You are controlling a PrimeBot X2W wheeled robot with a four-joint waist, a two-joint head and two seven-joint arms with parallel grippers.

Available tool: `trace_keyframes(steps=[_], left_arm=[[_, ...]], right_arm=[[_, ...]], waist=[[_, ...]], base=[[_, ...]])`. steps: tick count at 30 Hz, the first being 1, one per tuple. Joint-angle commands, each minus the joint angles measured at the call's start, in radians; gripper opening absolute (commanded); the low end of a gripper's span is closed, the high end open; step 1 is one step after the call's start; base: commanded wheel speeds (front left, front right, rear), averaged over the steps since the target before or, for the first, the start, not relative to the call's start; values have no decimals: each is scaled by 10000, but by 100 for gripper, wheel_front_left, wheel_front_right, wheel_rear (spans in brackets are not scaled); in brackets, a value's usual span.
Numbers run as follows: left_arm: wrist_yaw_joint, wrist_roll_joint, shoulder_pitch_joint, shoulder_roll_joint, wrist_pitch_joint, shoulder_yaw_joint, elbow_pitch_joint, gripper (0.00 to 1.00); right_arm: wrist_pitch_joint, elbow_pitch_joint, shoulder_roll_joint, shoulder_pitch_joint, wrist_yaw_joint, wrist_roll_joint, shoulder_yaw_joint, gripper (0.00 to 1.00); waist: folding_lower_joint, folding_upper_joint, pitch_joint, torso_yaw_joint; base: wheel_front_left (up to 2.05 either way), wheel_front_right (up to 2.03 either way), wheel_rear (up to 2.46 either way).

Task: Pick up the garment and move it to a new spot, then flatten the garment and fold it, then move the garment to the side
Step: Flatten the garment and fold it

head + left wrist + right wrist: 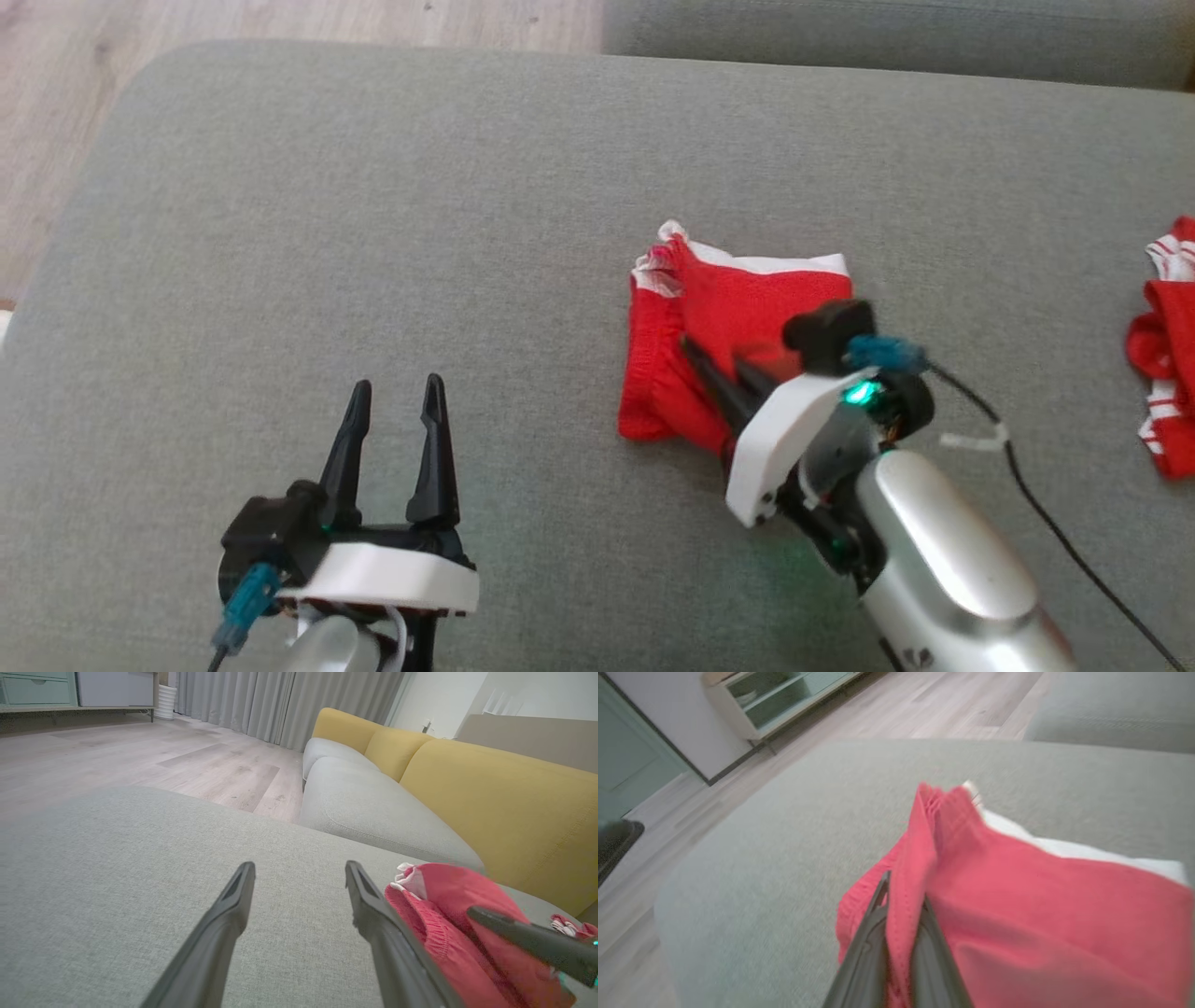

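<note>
The garment [738, 308] is lying folded in a compact bundle on the grey cushion [373, 233], right of centre and about midway between its near and far edges. It is showing bright red knit cloth with a white band along its far edge and a gathered, ribbed hem curling down its left side; at the far left corner the white trim is bunching into small ruffles. The right claw [711, 355] is reaching in from the near right and is pinching a raised red fold of the garment between its two fingers, which are pressing close together with only the cloth between them, as the right wrist view [903, 891] is showing. The fold is standing up over the fingers while the rest is sagging onto the cushion. The left claw [398, 383] is hovering over bare cushion at the near left, well apart from the garment, its fingers spread and gripping nothing. Another red and white cloth [1162, 345] is lying at the cushion's right edge.
</note>
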Motion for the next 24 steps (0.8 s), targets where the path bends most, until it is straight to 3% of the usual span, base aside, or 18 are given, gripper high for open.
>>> trace_keyframes(steps=[1, 6, 7, 8, 11, 12, 13, 19, 24], left_arm=[[-19, -69, -358, 23, -136, 329, -227, 100], [-38, -82, -291, 2, -176, 401, -166, 100], [-42, -82, -274, 1, -182, 411, -153, 100], [-47, -82, -259, -1, -187, 417, -139, 100], [-58, -70, -233, -23, -199, 405, -115, 100], [-66, -65, -231, -28, -201, 390, -115, 100], [-65, -59, -226, -30, -202, 380, -110, 100], [-57, -50, -189, 4, -194, 328, -83, 100], [-27, -47, -140, 25, -174, 278, -80, 100]], right_arm=[[36, -161, 156, -407, -7, -28, 311, 0], [-149, 188, 157, -493, -7, 110, 667, 0], [-219, 209, 157, -511, -7, 112, 735, 7], [-299, 224, 157, -520, -7, 130, 796, 25], [-424, 236, 157, -488, -7, 207, 1079, 58], [-440, 223, 157, -460, -7, 239, 1193, 76], [-461, 211, 157, -423, -7, 261, 1285, 100], [-857, 1, 158, -236, -7, 294, 1407, 100], [-1432, -449, 158, -34, -7, 161, 678, 100]], waist=[[0, 0, 26, 83], [0, 0, 3, 157], [0, 0, -7, 154], [0, 0, -21, 147], [0, 0, -79, 101], [0, 0, -95, 80], [0, 0, -113, 53], [0, 0, -190, -60], [0, 0, -267, -95]], base=[[0, 0, 0], [0, 0, 0], [0, 0, 0], [0, 0, 0], [0, 0, 0], [0, 0, 0], [0, 0, 0], [0, 0, 0], [0, 0, 0]])
